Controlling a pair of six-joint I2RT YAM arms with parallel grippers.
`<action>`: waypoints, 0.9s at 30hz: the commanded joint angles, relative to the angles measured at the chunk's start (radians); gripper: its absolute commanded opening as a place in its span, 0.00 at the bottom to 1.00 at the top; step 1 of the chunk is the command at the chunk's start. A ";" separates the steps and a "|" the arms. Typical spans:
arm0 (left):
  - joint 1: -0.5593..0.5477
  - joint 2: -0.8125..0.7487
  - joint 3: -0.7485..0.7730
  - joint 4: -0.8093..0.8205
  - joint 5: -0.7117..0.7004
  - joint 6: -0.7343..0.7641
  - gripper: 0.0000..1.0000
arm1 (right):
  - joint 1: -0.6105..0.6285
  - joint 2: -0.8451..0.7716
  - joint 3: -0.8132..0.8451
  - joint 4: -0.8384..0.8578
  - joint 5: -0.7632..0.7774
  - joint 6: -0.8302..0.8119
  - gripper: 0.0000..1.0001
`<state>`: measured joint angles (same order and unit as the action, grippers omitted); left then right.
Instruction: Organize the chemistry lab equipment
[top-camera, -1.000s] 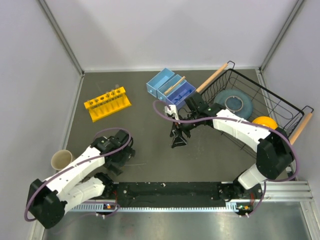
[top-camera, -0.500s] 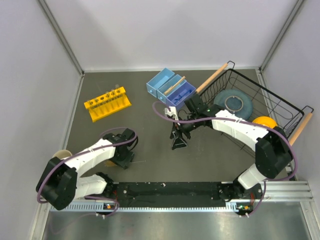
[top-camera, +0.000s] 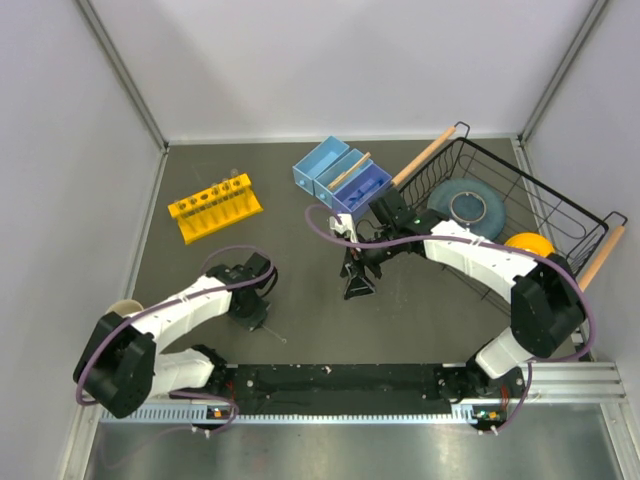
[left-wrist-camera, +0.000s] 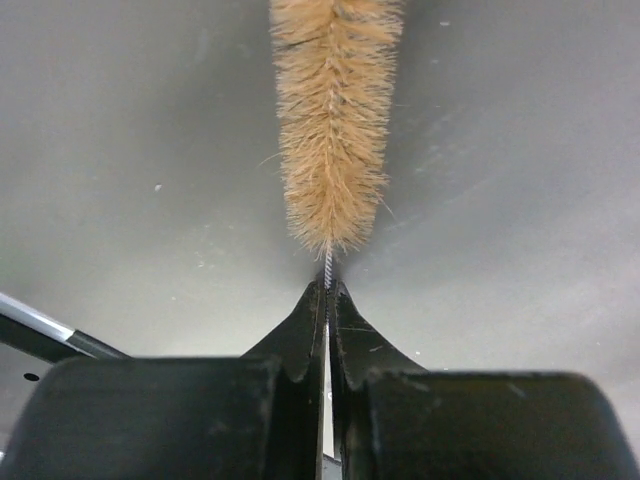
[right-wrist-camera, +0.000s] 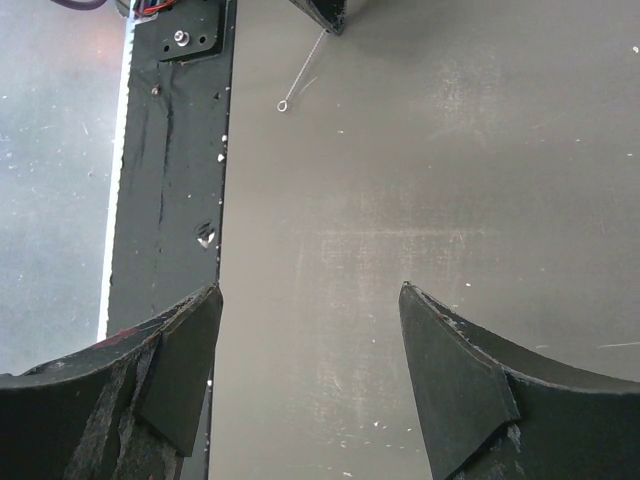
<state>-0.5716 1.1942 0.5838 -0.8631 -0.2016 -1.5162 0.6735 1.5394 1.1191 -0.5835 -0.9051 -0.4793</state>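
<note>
My left gripper (left-wrist-camera: 328, 290) is shut on the twisted wire handle of the tan bristle brush (left-wrist-camera: 333, 120), just below the bristles, which point away from the wrist over the dark table. From above, the left gripper (top-camera: 252, 303) sits at the front left, and the brush's thin wire tail (top-camera: 275, 332) trails toward the front rail. That tail's looped end (right-wrist-camera: 283, 104) also shows in the right wrist view. My right gripper (top-camera: 356, 283) hangs open over bare table near the middle, its jaws (right-wrist-camera: 310, 290) wide apart with nothing between them. A flat wooden stick (top-camera: 348, 170) lies across the blue boxes.
A yellow tube rack (top-camera: 214, 208) stands at the back left. Blue open boxes (top-camera: 340, 175) sit at the back centre. The black wire basket (top-camera: 560, 215) at the right holds a grey-blue plate (top-camera: 466, 205) and a yellow bowl (top-camera: 528, 243). The black front rail (top-camera: 340, 378) runs below.
The left gripper has gone from open to shut on the brush's wire handle, and the wire tail has swung toward the front rail. The right arm has barely moved.
</note>
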 joint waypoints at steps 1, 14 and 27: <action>0.003 -0.034 0.051 0.070 0.025 0.190 0.00 | 0.000 -0.047 -0.012 0.027 -0.008 -0.031 0.72; -0.010 -0.395 -0.048 0.683 0.532 0.929 0.00 | 0.000 -0.127 0.041 0.077 0.001 0.147 0.73; -0.025 -0.360 0.077 0.976 0.712 1.074 0.00 | -0.005 -0.087 0.337 0.194 0.345 0.929 0.75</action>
<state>-0.5873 0.8143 0.6098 -0.0669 0.4343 -0.4725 0.6712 1.4410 1.3869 -0.4473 -0.6632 0.1722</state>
